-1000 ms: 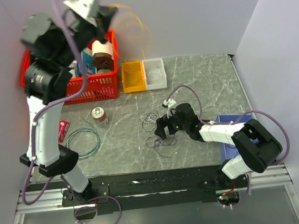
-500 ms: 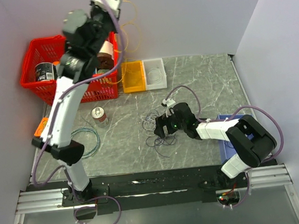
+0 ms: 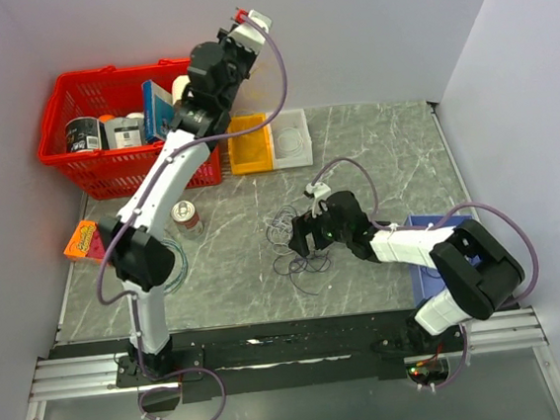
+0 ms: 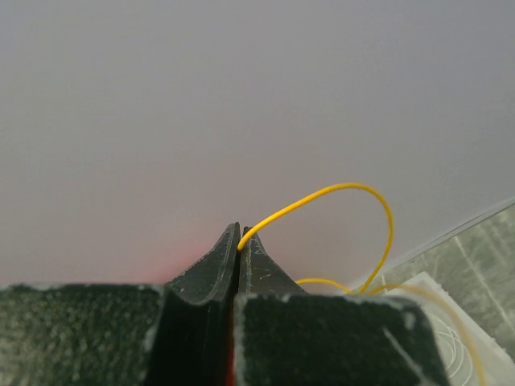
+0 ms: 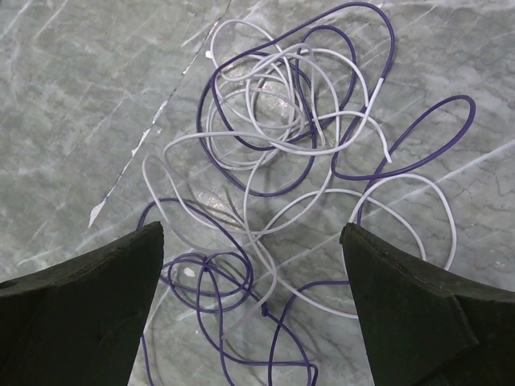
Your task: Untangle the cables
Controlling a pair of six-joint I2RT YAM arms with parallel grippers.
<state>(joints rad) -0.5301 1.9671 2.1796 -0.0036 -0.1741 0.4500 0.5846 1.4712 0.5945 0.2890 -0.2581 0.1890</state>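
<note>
While the cables (image 3: 284,227) lie heaped on the surface (image 3: 393,149) in front of the orange tray (image 3: 250,143), the right claw (image 3: 303,240) hovers at their edge. From the left wrist, the left claw (image 4: 239,233), high over that tray, is closed tight on a yellow cable (image 4: 354,193) (probably light, springy and slippery). From the right wrist, wide jaws straddle limp purple and white loops; a free outer loop looks the best hold.
</note>
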